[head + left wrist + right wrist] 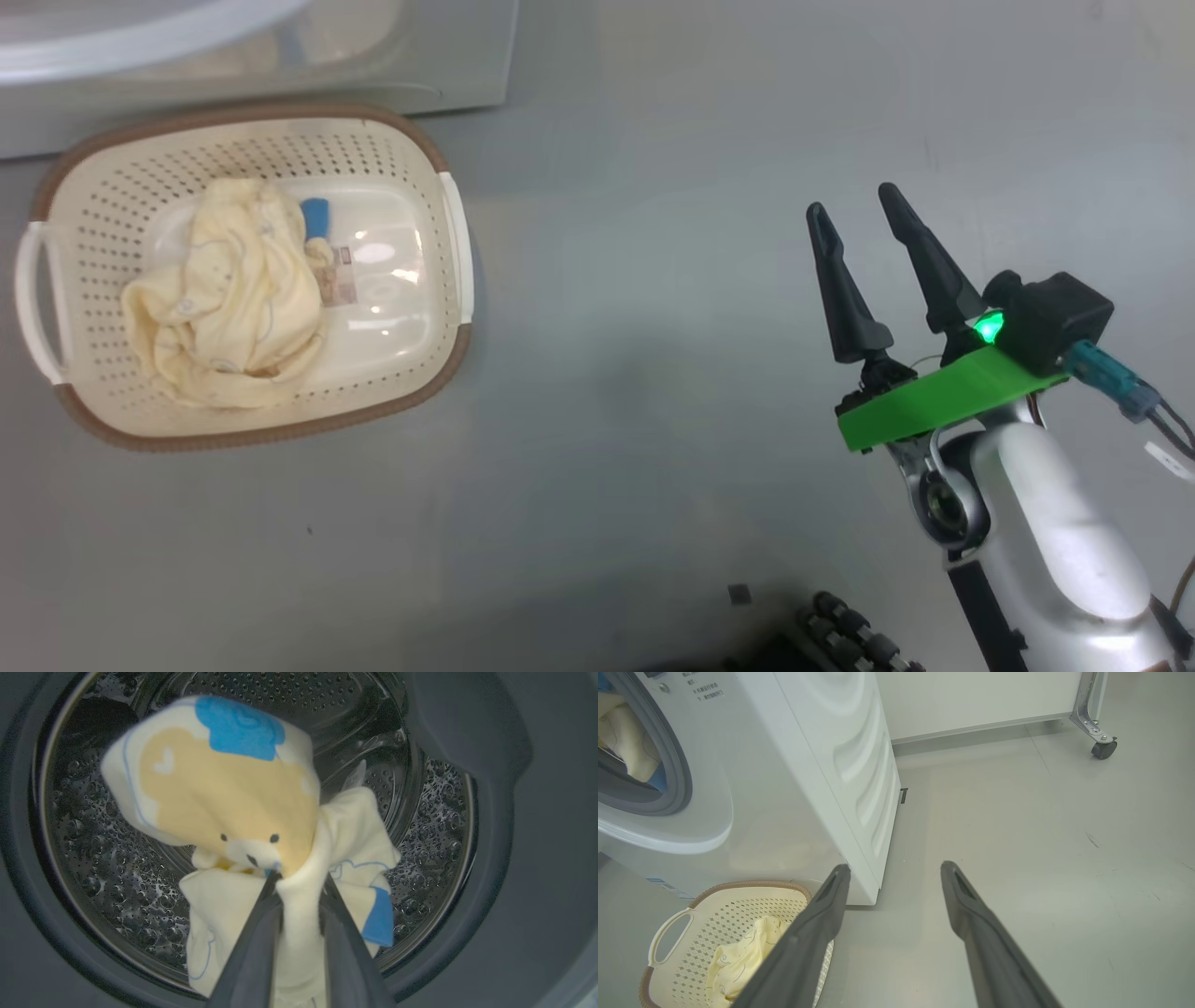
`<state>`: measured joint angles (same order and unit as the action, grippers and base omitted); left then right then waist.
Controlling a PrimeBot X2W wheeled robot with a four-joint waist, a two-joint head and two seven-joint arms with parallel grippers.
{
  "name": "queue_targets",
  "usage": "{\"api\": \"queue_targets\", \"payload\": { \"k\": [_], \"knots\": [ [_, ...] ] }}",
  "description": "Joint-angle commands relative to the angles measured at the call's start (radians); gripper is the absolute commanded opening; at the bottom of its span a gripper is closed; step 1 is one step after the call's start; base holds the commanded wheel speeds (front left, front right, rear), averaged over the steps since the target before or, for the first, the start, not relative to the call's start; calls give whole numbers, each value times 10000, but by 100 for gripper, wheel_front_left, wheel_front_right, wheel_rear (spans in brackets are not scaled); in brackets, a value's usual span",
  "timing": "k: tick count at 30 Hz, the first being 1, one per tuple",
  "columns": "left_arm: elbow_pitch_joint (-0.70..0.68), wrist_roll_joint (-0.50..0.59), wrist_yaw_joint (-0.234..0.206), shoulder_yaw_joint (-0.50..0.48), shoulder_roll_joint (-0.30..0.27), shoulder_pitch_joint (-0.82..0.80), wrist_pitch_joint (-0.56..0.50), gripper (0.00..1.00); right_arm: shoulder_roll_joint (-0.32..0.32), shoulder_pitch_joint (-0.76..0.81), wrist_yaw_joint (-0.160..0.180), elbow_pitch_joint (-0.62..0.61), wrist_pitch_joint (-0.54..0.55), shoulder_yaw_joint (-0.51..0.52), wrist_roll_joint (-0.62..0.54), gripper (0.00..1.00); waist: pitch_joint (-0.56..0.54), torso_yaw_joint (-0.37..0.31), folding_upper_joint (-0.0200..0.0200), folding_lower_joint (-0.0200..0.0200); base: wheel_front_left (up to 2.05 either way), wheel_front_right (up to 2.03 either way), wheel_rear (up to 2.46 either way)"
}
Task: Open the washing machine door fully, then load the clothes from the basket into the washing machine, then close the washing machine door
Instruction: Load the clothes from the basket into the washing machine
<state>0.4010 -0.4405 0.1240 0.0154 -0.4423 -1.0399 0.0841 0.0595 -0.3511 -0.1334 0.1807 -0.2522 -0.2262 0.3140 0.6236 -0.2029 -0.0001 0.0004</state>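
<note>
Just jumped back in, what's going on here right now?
The left gripper is shut on a pale yellow bear-print garment and holds it at the mouth of the washing machine, in front of its steel drum. The right gripper is open and empty above the floor. More yellow clothes lie bunched in the basket, which sits on the floor close by the machine, so loading is not finished.

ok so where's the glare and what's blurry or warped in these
Head view: white glare patches on the basket's glossy floor, and a green light blooms. Left wrist view: dim, the garment close to the lens looks soft, and the drum glints with small highlights. Right wrist view: evenly lit, the machine's edges bow from the wide lens.
</note>
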Motion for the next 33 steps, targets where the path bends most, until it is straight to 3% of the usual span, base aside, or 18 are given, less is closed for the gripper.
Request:
{"api": "queue_targets", "payload": {
  "k": [1, 6, 10, 21, 32, 33],
  "knots": [
    [-107, -121, 59, -149, -844, -871, -208, 0, -59, -132, 27, -360, -95, -147, 129, 100, 978, -549, 1, -4, 0, 0, 0],
    [617, -268, 64, 522, -1631, -2606, -645, 0, -87, -338, 27, -480, -95, -307, 491, 100, 1698, -915, 1, -4, 0, 0, 0],
    [1488, -532, 65, 964, -1876, -3883, -763, 0, -90, -483, 27, -552, -95, -504, 804, 100, 2086, -1127, 1, -4, 0, 0, 0],
    [4020, -418, 66, 2445, -2046, -6232, -269, 0, -92, -713, 27, -640, -95, -890, 1058, 100, 2642, -1421, 1, -4, 0, 0, 0],
    [5512, -698, 66, 3468, -1866, -6987, 529, 0, -92, -716, 27, -585, -95, -898, 984, 100, 2653, -1303, 1, -4, 0, 0, 0],
    [5603, -782, 66, 3569, -1842, -7000, 593, 27, -92, -732, 27, -580, -95, -891, 973, 100, 2631, -1283, 1, -4, 0, 0, 0]
  ]
}}
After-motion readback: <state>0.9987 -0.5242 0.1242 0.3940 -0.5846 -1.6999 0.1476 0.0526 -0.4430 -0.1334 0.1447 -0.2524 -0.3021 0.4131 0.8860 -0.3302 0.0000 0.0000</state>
